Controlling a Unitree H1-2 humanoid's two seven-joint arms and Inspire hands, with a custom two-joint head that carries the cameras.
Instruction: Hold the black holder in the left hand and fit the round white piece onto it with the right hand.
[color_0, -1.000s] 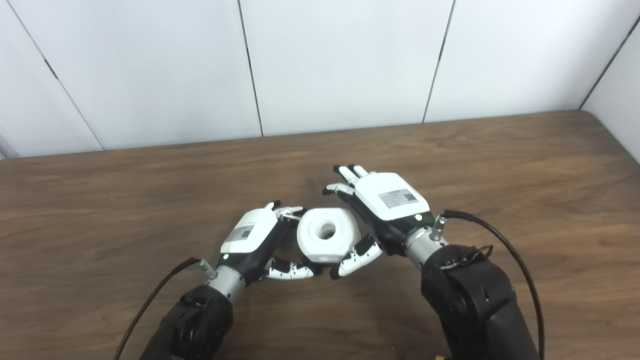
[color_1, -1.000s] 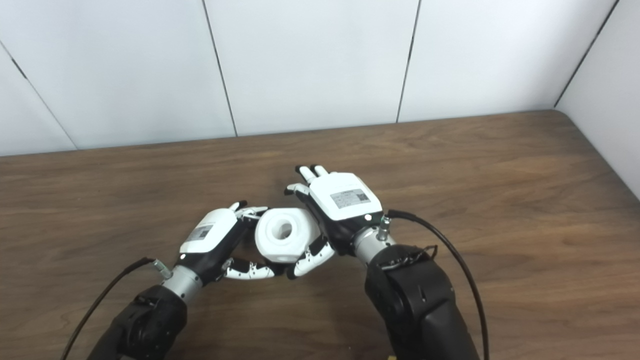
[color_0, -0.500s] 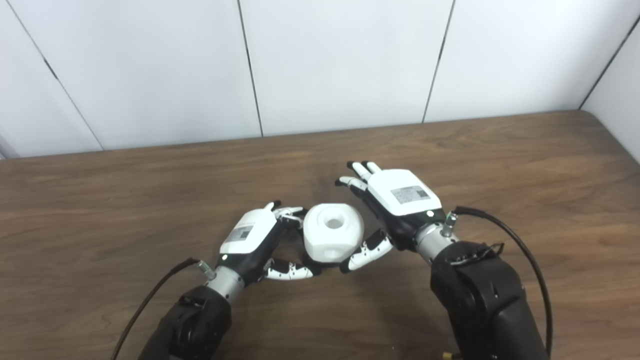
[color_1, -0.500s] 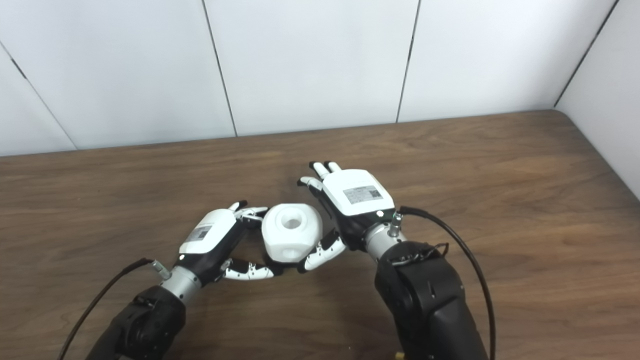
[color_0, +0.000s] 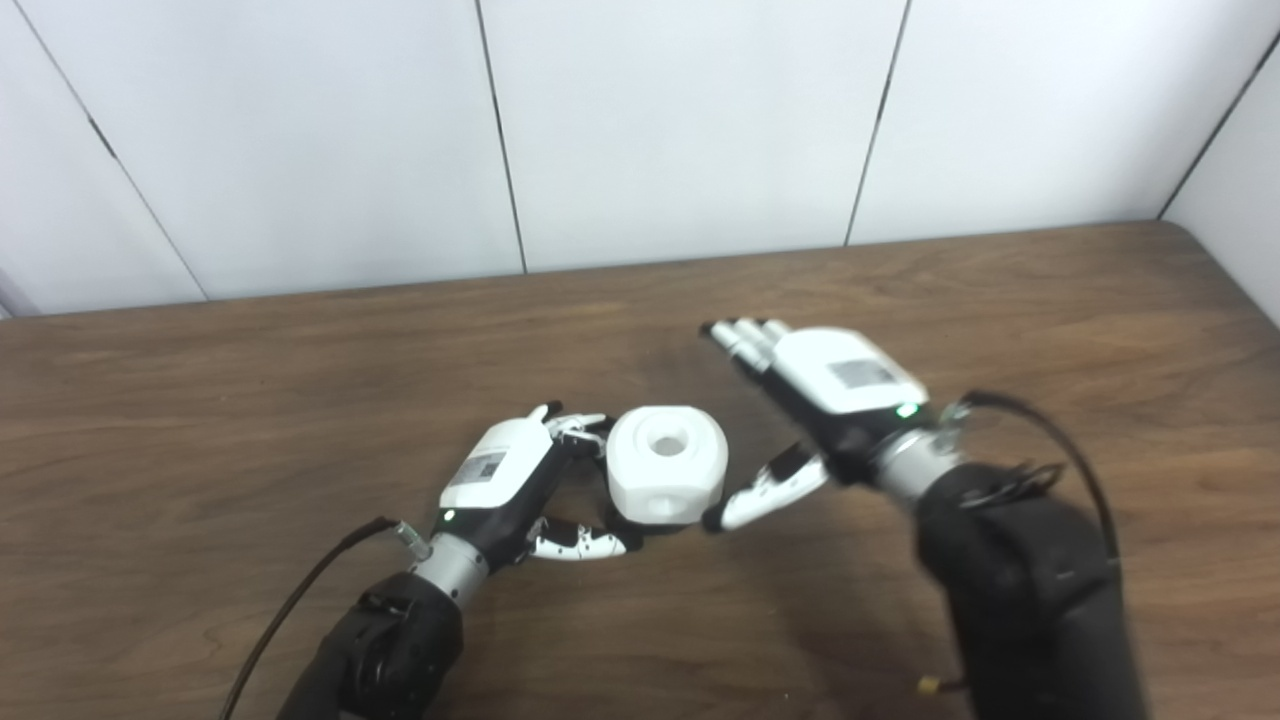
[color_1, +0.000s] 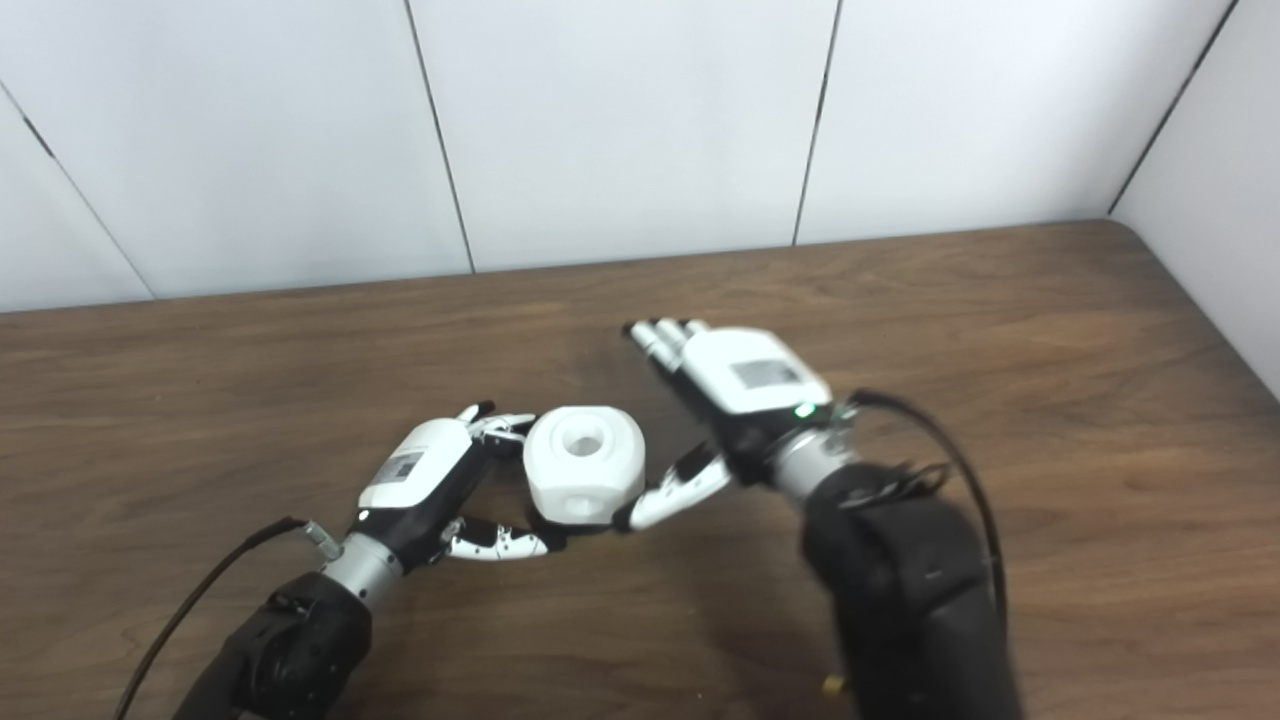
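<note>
White piece (color_0: 666, 477), round and chunky with a hole in its top, sits low over the wooden table (color_0: 1050, 300), near the middle and close to the robot, and everything here is arranged around it. Going big to small: the table runs wide and brown under both arms, backed by a pale panelled wall (color_0: 680, 120). Right arm comes in from the bottom edge, and the right hand (color_0: 835, 385) is off to the right of the piece, holding nothing, its fingers (color_0: 738, 338) stretched out straight and close together, pointing away toward the wall, thumb (color_0: 765, 487) angled down with its tip just beside the piece's lower right edge; whether it touches I can't tell. That hand looks clear of the job, which suggests to me the fitting is done or nearly so. Left hand (color_0: 500, 470) is tucked against the piece's left side, fingers curled in toward it and thumb (color_0: 578, 541) reaching along underneath, a cradling hold that would steady whatever the piece sits on. As for the black holder, I can't make it out; only dark shapes show below the piece, so it may be hidden under the piece and those curled fingers. Hole faces up, piece level.
</note>
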